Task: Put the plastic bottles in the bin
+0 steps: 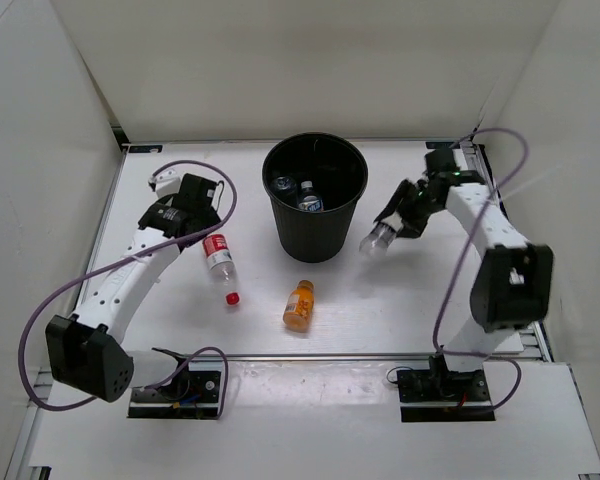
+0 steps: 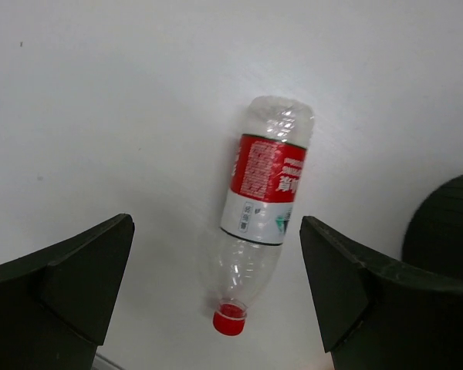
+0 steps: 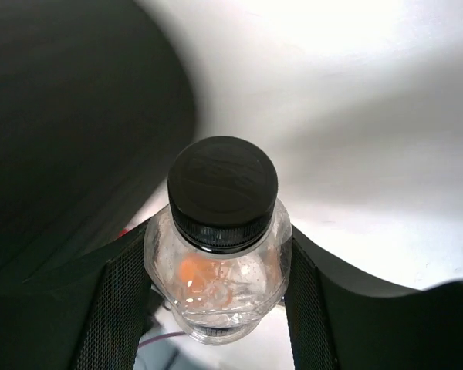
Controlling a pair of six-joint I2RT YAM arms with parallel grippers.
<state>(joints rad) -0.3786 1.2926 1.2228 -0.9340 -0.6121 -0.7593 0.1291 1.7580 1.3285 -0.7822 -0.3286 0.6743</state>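
Observation:
The black bin (image 1: pixel 315 205) stands at the table's middle back with two clear bottles (image 1: pixel 298 192) inside. My right gripper (image 1: pixel 392 228) is shut on a clear bottle with a dark cap (image 3: pixel 220 247), holding it in the air just right of the bin; the bottle also shows in the top view (image 1: pixel 376 238). The red-label bottle (image 1: pixel 220 264) lies on the table left of the bin, red cap toward me. My left gripper (image 1: pixel 190 212) is open and hovers above it; in the left wrist view the bottle (image 2: pixel 262 208) lies between the spread fingers (image 2: pixel 85 270). The short orange bottle (image 1: pixel 299 304) lies in front of the bin.
White walls close in the table on the left, back and right. The bin's dark wall (image 3: pixel 69 116) fills the upper left of the right wrist view, and its rim (image 2: pixel 447 223) shows at the right edge of the left wrist view.

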